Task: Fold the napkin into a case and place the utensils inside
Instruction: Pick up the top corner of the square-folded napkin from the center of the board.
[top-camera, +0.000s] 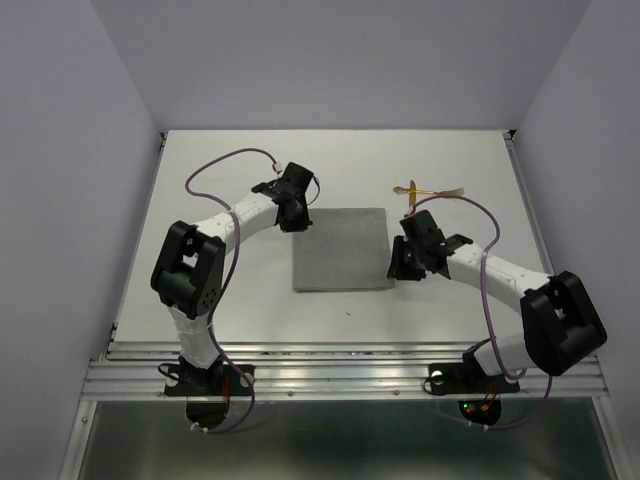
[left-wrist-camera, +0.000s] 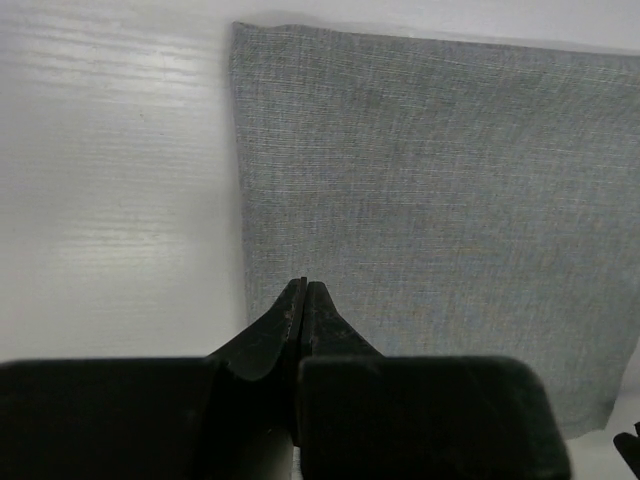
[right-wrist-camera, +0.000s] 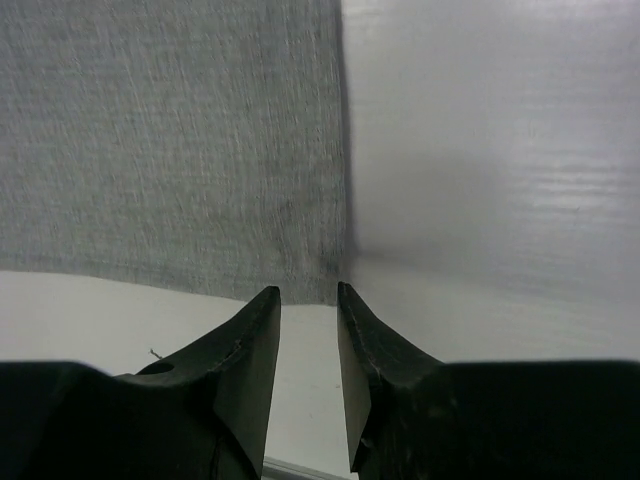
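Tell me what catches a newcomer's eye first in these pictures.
A plain grey napkin lies spread flat at the centre of the scene. The left hand, shut, sits by its far left corner, and the right hand, open, by its near right corner. Two golden utensils lie together farther back on the right.

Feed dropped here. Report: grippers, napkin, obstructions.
Left gripper shut, at far-left corner of napkin. Right gripper open, at near-right corner. Napkin flat, no case yet. Utensils far right, clear of cloth.
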